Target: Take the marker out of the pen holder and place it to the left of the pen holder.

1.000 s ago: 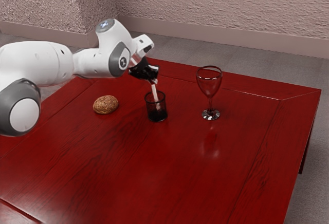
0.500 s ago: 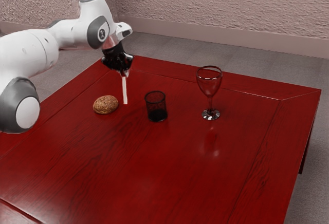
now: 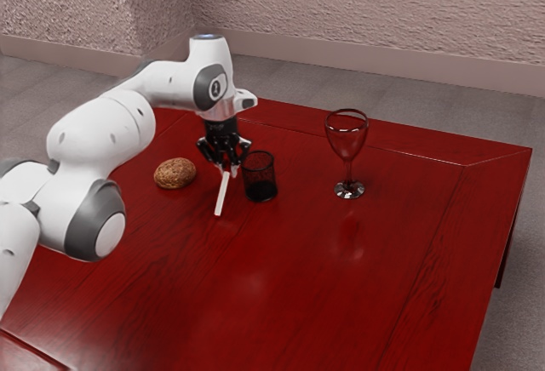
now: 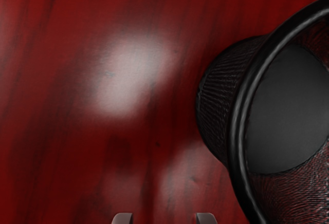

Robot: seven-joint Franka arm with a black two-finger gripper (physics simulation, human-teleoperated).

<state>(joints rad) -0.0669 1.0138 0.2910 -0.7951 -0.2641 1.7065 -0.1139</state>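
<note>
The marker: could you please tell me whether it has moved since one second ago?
Yes. Against the wine glass, the marker has moved toward the exterior view's left, out of the pen holder.

A bun (image 3: pixel 174 173) and wineglass (image 3: pixel 347 151) share the table (image 3: pixel 341 294).

Pen holder (image 4: pixel 236 126) on red table (image 4: pixel 51 131)

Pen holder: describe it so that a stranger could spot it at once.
On the red table, look between the rough brown lump and the stemmed wineglass in the exterior view. There stands the pen holder, a black cup open at the top. Its dark mesh wall sets it apart from the clear wineglass.
</note>
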